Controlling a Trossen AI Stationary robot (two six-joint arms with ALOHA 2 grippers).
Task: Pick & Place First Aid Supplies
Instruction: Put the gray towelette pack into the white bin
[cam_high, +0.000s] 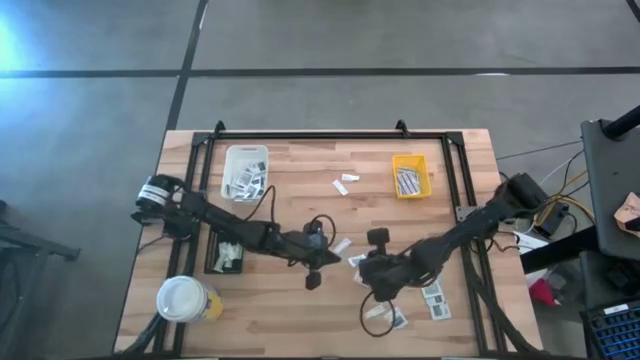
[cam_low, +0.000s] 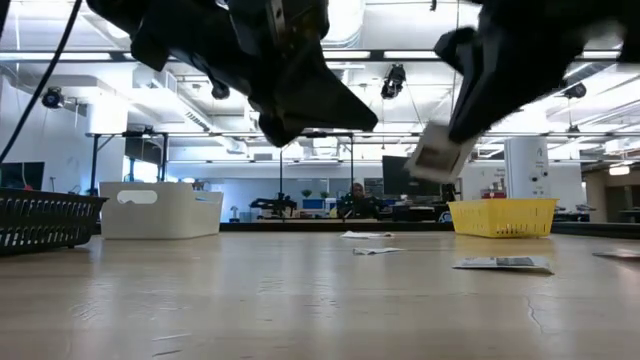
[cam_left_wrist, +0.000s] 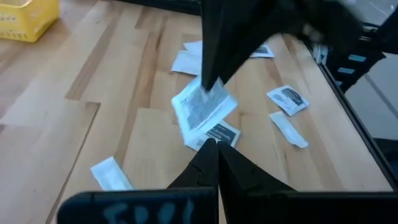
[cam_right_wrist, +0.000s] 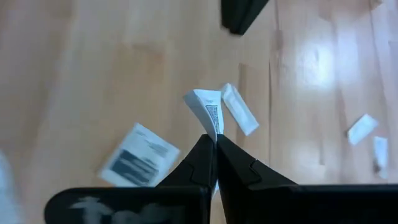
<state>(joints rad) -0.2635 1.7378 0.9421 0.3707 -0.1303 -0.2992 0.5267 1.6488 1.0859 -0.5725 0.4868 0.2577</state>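
Pinching a white packet (cam_right_wrist: 208, 109) in the right hand (cam_right_wrist: 214, 142), low view shows it airborne, left hand (cam_left_wrist: 211, 144) closed empty.

bright overhead lights, table (cam_right_wrist: 323, 56) glare, motion-blurred wrist views

A wooden bench (cam_high: 300, 190) carries a white tray (cam_high: 246, 171) at its far left and a yellow tray (cam_high: 410, 176) at its far right, well apart from each other. A black tray (cam_high: 212, 255) sits at the left edge, nearer than the white one, and a large yellow cup with a white lid (cam_high: 185, 299) stands at the near left corner. A black frame (cam_high: 310, 136) runs along the far edge of the bench, and a person (cam_low: 357, 196) sits in the room beyond.
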